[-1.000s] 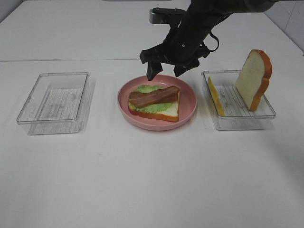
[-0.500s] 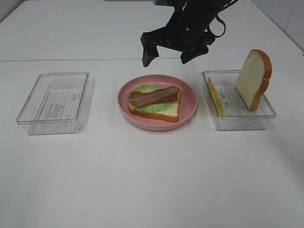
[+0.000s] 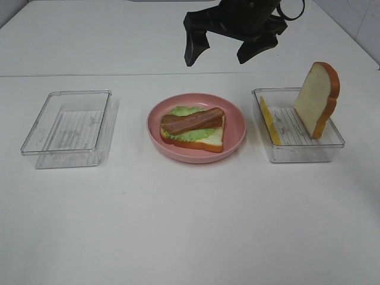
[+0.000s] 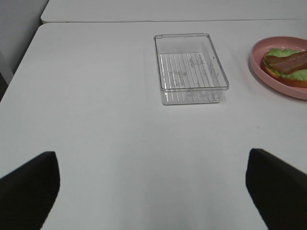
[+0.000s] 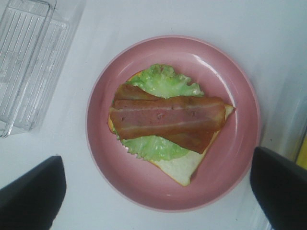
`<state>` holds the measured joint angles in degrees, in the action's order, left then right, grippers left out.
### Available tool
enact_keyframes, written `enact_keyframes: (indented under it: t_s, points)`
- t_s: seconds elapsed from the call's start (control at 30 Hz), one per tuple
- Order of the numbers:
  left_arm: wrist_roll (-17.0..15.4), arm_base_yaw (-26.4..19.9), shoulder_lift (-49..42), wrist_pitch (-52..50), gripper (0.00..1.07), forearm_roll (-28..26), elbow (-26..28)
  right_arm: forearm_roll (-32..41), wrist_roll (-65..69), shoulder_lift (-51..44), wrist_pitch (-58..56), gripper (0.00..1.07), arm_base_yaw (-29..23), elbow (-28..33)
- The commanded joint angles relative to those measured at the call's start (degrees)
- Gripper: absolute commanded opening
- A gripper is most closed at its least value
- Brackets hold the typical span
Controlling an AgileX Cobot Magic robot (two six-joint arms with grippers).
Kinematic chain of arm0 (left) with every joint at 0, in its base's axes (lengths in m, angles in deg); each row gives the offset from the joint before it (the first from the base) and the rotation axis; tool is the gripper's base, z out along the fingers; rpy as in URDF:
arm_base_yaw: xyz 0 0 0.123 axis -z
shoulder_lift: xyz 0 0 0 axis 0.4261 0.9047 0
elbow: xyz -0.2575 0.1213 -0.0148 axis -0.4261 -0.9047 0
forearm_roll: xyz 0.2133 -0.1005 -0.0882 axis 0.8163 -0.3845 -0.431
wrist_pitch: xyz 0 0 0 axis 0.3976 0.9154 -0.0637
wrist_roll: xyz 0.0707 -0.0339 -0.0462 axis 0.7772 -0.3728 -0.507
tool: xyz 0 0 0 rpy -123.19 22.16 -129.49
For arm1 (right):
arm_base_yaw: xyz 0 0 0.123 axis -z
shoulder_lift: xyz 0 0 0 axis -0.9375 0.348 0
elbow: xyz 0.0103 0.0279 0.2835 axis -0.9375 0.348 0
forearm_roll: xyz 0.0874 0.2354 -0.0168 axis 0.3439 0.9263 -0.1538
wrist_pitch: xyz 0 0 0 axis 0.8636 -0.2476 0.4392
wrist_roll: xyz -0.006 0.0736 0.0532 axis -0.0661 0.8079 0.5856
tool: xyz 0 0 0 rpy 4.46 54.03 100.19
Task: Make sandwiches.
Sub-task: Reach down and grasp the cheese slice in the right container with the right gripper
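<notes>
- Two grippers are in view, each with its jaws spread wide and nothing between them.
- Right gripper (image 3: 217, 58): it hangs well above the pink plate (image 3: 236, 122), toward the plate's far edge. Its wrist camera looks straight down on the food.
- Left gripper (image 4: 153, 191): it shows only in its own wrist view, over the bare white table (image 3: 190, 225), with the left tray (image 4: 192, 98) ahead of it.
- Sandwich (image 3: 193, 129): it lies unfinished on the plate, at the middle of the table between the two trays.
- Layers, from the bottom: a bread slice (image 3: 215, 140) with an orange-brown crust, a ruffled lettuce leaf (image 3: 199, 135), and brown bacon strips (image 3: 193, 120) laid across the top.
- Right tray (image 3: 300, 155): a clear plastic tray just beside the plate that holds the two remaining parts.
- Second bread slice (image 3: 317, 98): it stands on edge in the right tray, tilted and rising above the rim.
- Cheese square (image 3: 270, 123): yellow, it stands on edge and leans against the tray wall nearest the plate.
</notes>
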<state>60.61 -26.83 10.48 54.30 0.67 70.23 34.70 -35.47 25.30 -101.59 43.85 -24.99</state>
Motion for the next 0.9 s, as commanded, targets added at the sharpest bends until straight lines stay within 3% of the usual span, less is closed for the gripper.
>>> enact_keyframes:
  t_s: [0.03, 0.6, 0.9]
  points:
    - [-0.3, 0.3, -1.1, 0.0, 0.98, -0.1, -0.3, -1.1, 0.4, -1.0, -3.2, 0.99, 0.1, -0.3]
    - [-0.3, 0.3, -1.1, 0.0, 0.98, -0.1, -0.3, -5.0, 5.8, -1.1, -14.6, 0.99, 0.9, -0.3]
    - [-0.3, 0.3, -1.1, 0.0, 0.98, -0.1, -0.3, -4.2, 5.7, -0.7, -13.3, 0.99, 5.2, -0.3]
